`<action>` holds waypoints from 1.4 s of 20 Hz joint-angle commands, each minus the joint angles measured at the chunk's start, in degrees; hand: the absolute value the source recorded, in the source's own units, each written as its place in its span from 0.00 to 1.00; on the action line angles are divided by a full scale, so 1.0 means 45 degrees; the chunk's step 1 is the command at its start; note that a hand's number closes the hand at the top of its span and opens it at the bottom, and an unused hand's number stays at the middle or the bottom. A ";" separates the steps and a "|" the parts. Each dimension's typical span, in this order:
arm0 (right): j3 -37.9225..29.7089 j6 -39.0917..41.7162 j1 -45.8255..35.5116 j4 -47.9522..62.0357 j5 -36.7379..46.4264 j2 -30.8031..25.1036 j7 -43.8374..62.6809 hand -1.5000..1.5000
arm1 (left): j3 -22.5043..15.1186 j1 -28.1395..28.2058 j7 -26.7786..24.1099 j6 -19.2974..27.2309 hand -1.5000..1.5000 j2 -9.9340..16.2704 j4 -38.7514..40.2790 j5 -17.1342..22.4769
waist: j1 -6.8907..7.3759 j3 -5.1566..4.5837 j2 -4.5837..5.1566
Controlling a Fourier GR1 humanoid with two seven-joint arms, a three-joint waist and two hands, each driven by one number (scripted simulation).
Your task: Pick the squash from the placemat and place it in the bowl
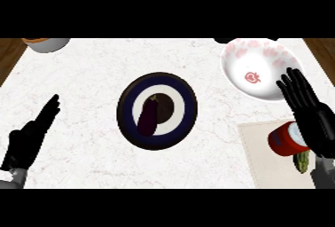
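Note:
The squash (303, 161), green and bumpy, lies on the beige placemat (256, 153) at the lower right, mostly hidden behind my right hand (311, 116). That hand is open, fingers straight and pointing up, its tips reaching the lower right rim of the white bowl with pink markings (256, 66). The palm sits just right of and above the squash; whether it touches it is not visible. My left hand (29, 138) rests open at the lower left, far from the squash.
A red can with a blue label (285, 139) stands on the placemat against my right hand. A dark plate (127, 96) in the middle holds an eggplant (147, 116). A grey container (44, 43) sits at the top left corner.

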 commanded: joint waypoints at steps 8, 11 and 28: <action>-0.3854 -0.5836 0.3405 0.3833 0.2289 -0.1710 0.2868 0.00 | 0.1377 -0.0890 -0.0737 0.0285 0.50 -0.1924 -0.1892 0.2361 | -0.0734 -0.0755 0.0842; -0.5006 -0.8725 0.3055 0.3948 0.2096 -0.0455 0.3401 0.00 | 0.1636 -0.0645 -0.0848 -0.0392 0.50 -0.2227 -0.1964 0.3293 | 0.0016 -0.0561 0.0482; -0.1476 0.1199 0.2378 0.3879 0.1217 -0.6789 1.2536 0.00 | 0.1723 -0.1409 -0.0352 -0.1182 0.50 -0.2242 -0.2225 0.3647 | 0.0799 -0.0537 0.0496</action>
